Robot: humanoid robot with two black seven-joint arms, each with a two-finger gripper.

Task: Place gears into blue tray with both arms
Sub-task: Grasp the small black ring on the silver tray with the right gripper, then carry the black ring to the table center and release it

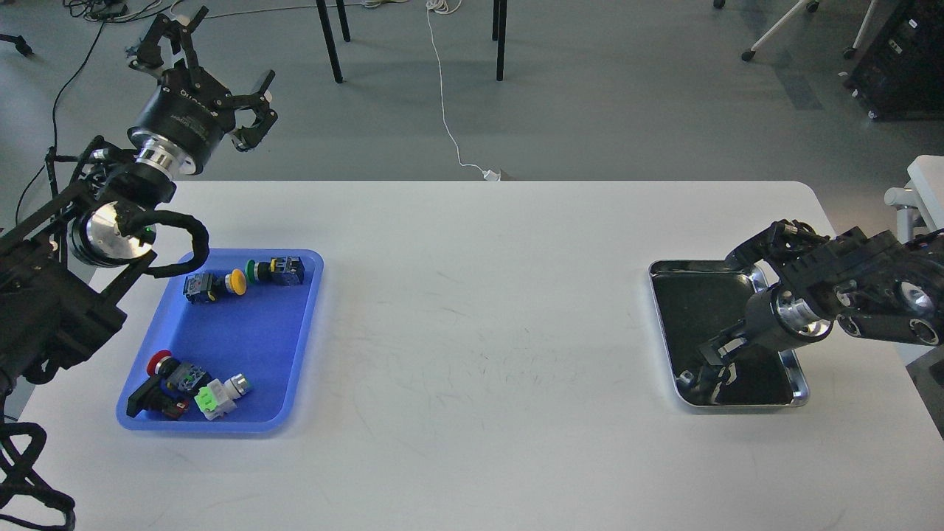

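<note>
The blue tray [254,332] lies at the table's left side and holds only coloured push-button switches. I cannot make out any gears; the dark floor of the steel tray [700,264] on the right hides small black parts. My left gripper [210,74] is raised beyond the table's far left corner, clear of the blue tray, its fingers spread wide and empty. My right gripper [714,366] points down into the front part of the steel tray. Its dark fingers merge with the tray floor, so I cannot tell their state or whether they grip anything.
Inside the blue tray, a yellow-capped switch [234,280] and a green one [254,271] lie at the back; a red one [158,363] and a white-and-green one [217,394] lie at the front. Chair legs and cables stand on the floor beyond the table.
</note>
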